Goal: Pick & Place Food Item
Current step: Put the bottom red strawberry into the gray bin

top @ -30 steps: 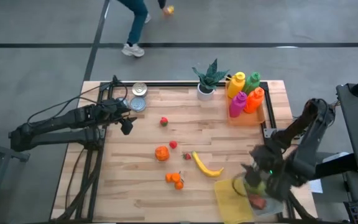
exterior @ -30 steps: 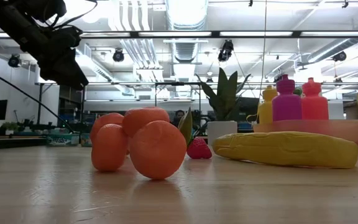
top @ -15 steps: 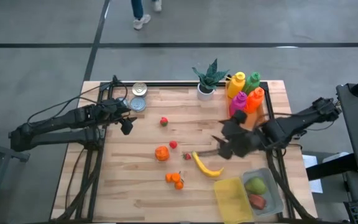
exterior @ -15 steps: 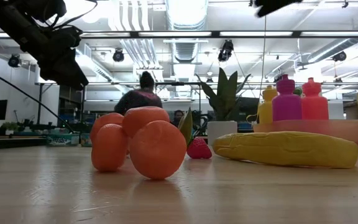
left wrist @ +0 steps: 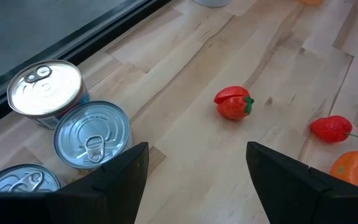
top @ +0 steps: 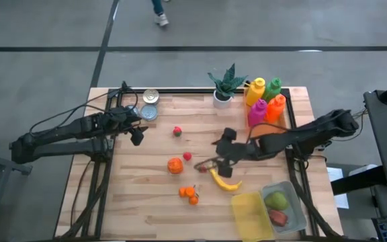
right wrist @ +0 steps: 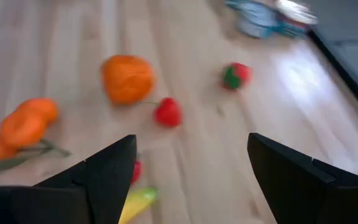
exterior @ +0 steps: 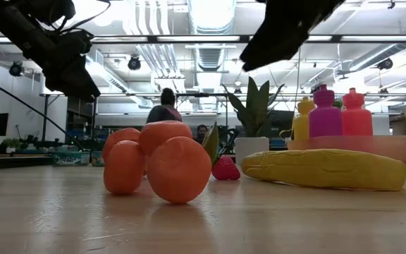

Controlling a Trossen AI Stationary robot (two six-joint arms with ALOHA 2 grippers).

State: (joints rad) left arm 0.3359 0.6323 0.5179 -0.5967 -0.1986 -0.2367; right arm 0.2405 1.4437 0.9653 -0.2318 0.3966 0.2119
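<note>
Wooden planks make up the counter (top: pixel 146 202), which is seen from above with grey floor around it, and a person's feet are caught at the far edge of the room. Food items are scattered across its middle: a banana (top: pixel 223 180), a large orange (top: pixel 175 165), a cluster of small oranges (top: pixel 189 194), two small red pieces (top: pixel 187 156) beside them and a strawberry (top: pixel 177 131) farther back. At the near right corner a clear bin (top: pixel 289 210) is set with a yellow bin (top: pixel 250 215) beside it, and a green fruit (top: pixel 277 199) and a red one (top: pixel 279 217) are already held inside, so it is judged to be the drop-off place. The right gripper (top: pixel 212 163) is stretched out well above the middle of the counter, near the banana's end and the small red pieces; its fingers (right wrist: pixel 104 174) are spread wide with nothing between them, which suggests a pick is being lined up, though which item is meant cannot be told. The left gripper (left wrist: pixel 194 177) is parked at the left edge near three cans (top: pixel 150 105), its fingers partly apart and empty. Coloured bottles (top: pixel 265 101) and a potted plant (top: pixel 224 86) are kept at the back, clear of the work. No writing or brand can be read on the cans or bottles.
</note>
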